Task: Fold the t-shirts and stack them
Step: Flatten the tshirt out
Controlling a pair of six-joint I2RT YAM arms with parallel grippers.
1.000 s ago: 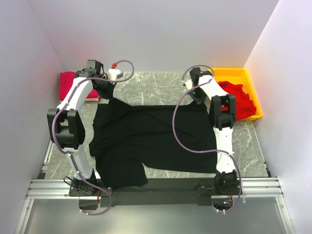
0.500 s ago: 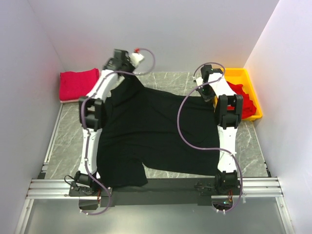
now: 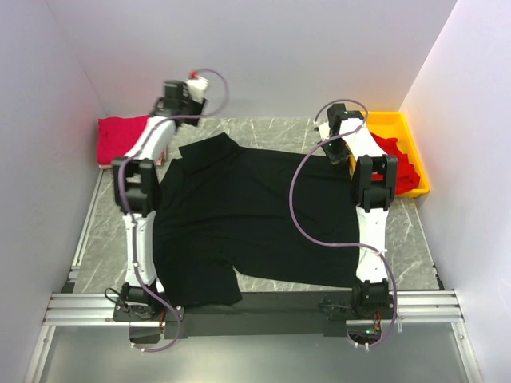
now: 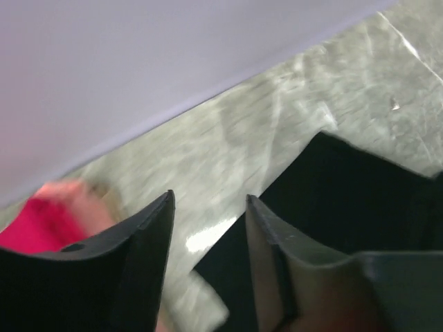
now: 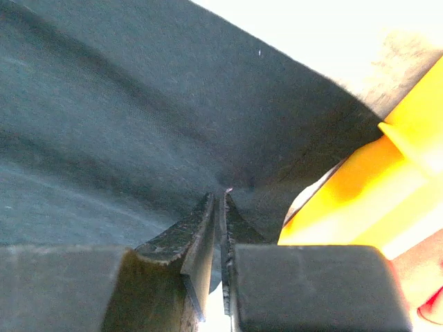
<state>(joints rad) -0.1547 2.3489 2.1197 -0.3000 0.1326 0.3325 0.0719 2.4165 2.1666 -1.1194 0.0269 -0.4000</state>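
Left wrist view smears: red t-shirt (image 4: 29, 232) at eight o'clock is a blur, edge-cut; black t-shirt (image 4: 346, 197) runs off at four o'clock.

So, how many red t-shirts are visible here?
2: a folded red t-shirt at far left, and a crumpled red t-shirt in the yellow tray at far right. That heap may hide more.

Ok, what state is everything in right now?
black shirt: spread out, unfolded
left red shirt: folded, by the far left wall
right red shirt: crumpled in the yellow tray
left gripper: open, empty
right gripper: shut on the black shirt's far right edge
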